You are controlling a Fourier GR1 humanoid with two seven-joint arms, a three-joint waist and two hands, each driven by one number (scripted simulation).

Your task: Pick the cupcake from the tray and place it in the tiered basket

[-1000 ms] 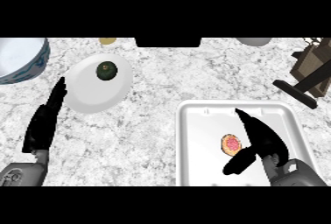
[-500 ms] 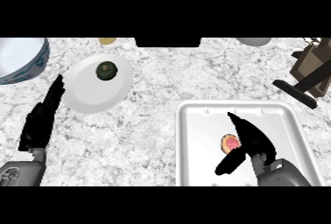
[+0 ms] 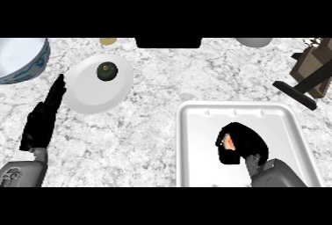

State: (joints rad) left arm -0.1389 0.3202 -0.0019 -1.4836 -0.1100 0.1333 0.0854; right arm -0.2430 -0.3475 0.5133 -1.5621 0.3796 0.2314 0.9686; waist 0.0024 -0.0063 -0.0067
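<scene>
Marble counter point(image 3: 162, 132) | white tray point(image 3: 194, 145) | right hand point(image 3: 243, 140) curled round cupcake point(image 3: 228, 141) | left hand point(image 3: 44, 118) straight-fingered, resting

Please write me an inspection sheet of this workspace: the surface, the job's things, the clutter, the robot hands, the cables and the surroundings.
Surface: marbled grey-white counter.
Job's things: white tray at the right; cupcake on it, mostly hidden, only a pink-orange part shows. Dark tiered basket at the right edge, partly cut off.
Clutter: white plate bearing a dark green item; blue-patterned bowl at far left; small yellowish item and a grey round item at the top edge.
Robot hands: right robot hand curled round the cupcake; left robot hand open, resting at the left.
Cables: nothing seen.
Surroundings: dark block at the top edge.
</scene>
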